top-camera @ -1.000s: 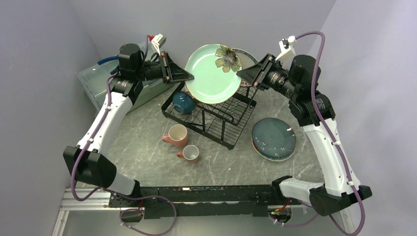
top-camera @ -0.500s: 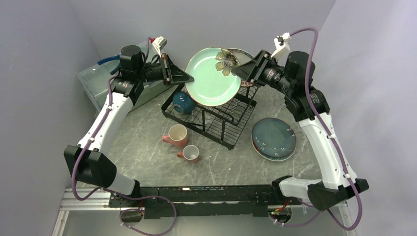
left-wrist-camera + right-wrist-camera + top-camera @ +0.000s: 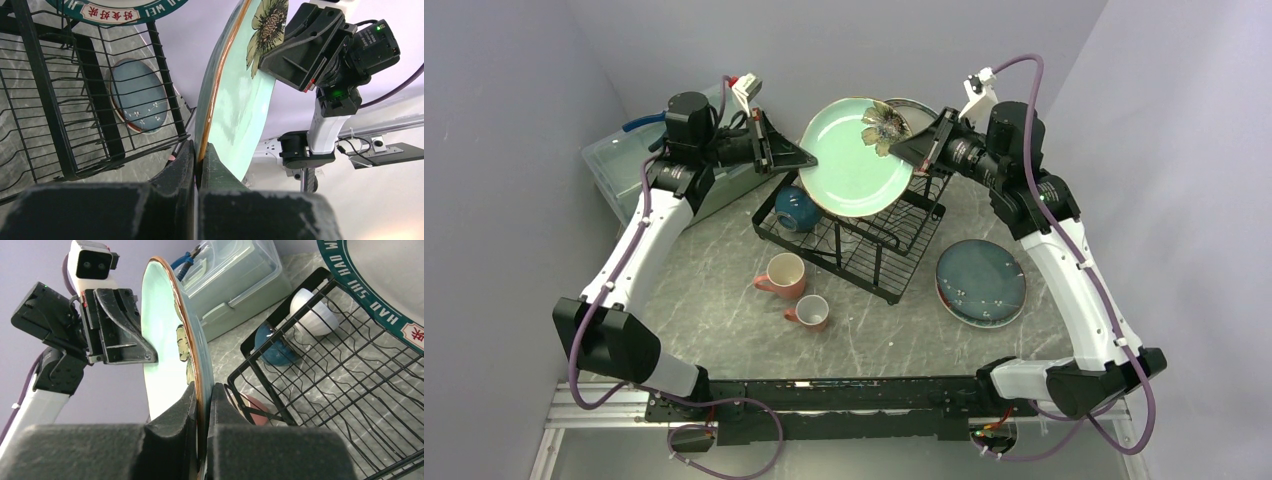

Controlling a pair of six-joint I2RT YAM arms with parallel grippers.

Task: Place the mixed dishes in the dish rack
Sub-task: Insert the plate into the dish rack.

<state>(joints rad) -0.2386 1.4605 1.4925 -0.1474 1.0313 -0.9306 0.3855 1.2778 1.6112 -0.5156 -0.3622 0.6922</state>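
Observation:
The pale green floral plate stands on edge above the dish rack, held from both sides. My left gripper is shut on its left rim, and in the left wrist view the fingers pinch the orange-edged rim of the plate. My right gripper is shut on the right rim beside the painted flower, its fingers closed on the plate. A white plate with a teal lettered rim stands behind it. A teal bowl and a white bowl lie in the rack.
Two pink mugs stand on the table in front of the rack. A glossy teal plate lies flat to the rack's right. A translucent lidded box sits at the back left, under my left arm.
My right arm has swung left and back, and its gripper now sits further onto the plate's rim by the flower. The left arm and the plate have hardly moved.

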